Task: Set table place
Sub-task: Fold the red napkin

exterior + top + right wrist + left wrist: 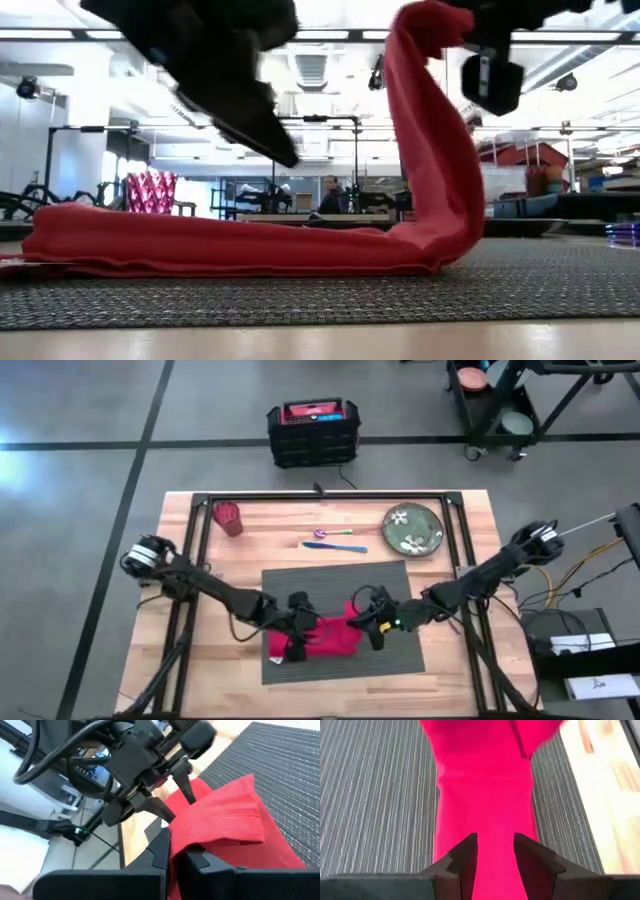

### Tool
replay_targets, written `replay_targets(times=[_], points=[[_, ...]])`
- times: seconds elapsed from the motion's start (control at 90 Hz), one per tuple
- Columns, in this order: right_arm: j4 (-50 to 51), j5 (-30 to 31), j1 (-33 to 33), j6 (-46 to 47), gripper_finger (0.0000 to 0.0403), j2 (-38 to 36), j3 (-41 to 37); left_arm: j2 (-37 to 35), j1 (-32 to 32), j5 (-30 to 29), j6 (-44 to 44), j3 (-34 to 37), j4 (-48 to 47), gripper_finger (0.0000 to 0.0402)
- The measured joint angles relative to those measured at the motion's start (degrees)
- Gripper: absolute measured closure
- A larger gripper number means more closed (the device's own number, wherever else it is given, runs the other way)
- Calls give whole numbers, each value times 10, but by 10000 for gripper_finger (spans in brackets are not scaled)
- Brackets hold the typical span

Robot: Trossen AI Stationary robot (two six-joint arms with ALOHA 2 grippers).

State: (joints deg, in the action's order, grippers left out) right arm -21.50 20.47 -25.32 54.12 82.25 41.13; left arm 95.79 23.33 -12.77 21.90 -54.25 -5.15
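Right gripper point(175, 851): clamped on lifted end of red napkin point(325, 632) | Left gripper point(495, 851): narrowly parted above napkin | Napkin: lying on grey placemat point(400, 585)

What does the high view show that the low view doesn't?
Only the high view shows the green plate, the cutlery beside it, and both arms reaching in, the left gripper and right gripper over the napkin. Only the low view shows the napkin's right end lifted clear while the rest lies flat. Both show the red napkin on the grey placemat and the red cup.
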Motion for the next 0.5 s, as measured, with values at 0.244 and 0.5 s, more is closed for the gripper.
replay_targets(times=[0.244, 0.5], points=[[-1, -46, 30, -34, 403, 51, 53, 20, 9, -1, 72, 120, 171, 287], [24, -105, 59, -54, 403, 133, 141, 11, 9, -25, 65, 139, 187, 287]])
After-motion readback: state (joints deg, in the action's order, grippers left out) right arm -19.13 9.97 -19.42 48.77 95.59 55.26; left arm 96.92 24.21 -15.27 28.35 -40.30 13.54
